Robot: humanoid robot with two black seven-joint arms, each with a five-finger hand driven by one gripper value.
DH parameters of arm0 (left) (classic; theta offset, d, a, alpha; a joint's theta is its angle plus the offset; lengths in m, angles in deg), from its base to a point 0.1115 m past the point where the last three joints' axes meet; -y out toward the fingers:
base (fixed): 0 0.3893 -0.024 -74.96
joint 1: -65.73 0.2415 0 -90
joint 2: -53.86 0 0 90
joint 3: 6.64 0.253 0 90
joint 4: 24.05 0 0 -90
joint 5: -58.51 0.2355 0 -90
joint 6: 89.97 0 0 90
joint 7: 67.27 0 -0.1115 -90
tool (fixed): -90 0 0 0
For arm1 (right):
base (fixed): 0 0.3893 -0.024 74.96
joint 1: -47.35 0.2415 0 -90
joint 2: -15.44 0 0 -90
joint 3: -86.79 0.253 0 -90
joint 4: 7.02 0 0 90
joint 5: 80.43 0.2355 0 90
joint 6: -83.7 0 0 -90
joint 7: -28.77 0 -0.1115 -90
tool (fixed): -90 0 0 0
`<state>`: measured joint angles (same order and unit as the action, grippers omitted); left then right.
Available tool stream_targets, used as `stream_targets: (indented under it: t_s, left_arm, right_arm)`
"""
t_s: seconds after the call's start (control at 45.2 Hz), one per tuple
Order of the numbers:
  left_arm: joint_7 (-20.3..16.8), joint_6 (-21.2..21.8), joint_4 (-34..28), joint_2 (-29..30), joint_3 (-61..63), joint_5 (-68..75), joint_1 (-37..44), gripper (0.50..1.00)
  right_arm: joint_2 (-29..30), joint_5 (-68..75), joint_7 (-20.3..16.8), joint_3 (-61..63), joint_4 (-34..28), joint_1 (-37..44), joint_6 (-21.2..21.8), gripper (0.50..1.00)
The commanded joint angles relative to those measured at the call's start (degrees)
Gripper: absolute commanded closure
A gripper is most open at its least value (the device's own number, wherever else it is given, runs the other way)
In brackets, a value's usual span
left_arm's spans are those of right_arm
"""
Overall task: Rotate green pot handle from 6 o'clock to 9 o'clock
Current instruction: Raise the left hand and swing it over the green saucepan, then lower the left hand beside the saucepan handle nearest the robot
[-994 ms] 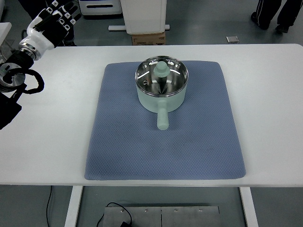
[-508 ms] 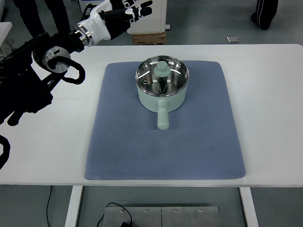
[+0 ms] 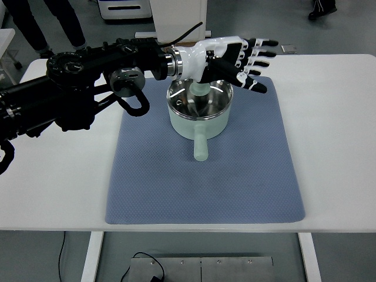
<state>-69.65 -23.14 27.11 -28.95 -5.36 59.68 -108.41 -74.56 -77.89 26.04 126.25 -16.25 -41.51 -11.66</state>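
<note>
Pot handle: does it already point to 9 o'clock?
No. The pot handle points toward the camera at 6 o'clock, and the left hand hovers open above the pot.

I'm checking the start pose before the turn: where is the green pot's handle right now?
In the top view the handle points toward the near table edge, at 6 o'clock, lying on the blue mat below the green pot.

A blue mat (image 3: 235, 176) lies on a white table (image 3: 335, 147).
</note>
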Motion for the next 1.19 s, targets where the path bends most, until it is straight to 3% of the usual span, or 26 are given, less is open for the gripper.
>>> stream_targets:
  t_s: [0.0, 0.133, 0.309, 0.486, 0.729, 1.171]
  left_arm:
    - [0.00, -0.12, 2.27, 0.02, 2.50, 0.05, -1.64, 0.500]
    - [0.18, -1.43, 6.75, 0.11, 9.26, 0.05, -5.51, 0.500]
    - [0.88, -7.67, 8.69, 0.19, 14.44, 0.76, -8.41, 0.500]
    - [0.88, -9.70, 8.69, 0.11, 19.81, 1.46, -9.90, 0.500]
    - [0.88, -11.83, 8.69, 0.20, 22.36, 4.27, -10.08, 0.500]
    - [0.88, -11.83, 8.86, 0.99, 26.05, 8.58, -12.10, 0.500]
  right_arm:
    - [0.00, 0.01, 0.01, 0.00, -0.01, 0.00, 0.00, 0.500]
    - [0.00, 0.01, 0.01, 0.00, -0.01, 0.00, 0.00, 0.500]
    - [0.00, 0.01, 0.01, 0.00, -0.01, 0.00, 0.00, 0.500]
    - [0.00, 0.01, 0.01, 0.00, -0.01, 0.00, 0.00, 0.500]
    - [0.00, 0.01, 0.01, 0.00, -0.01, 0.00, 0.00, 0.500]
    - [0.00, 0.01, 0.01, 0.00, -0.01, 0.00, 0.00, 0.500]
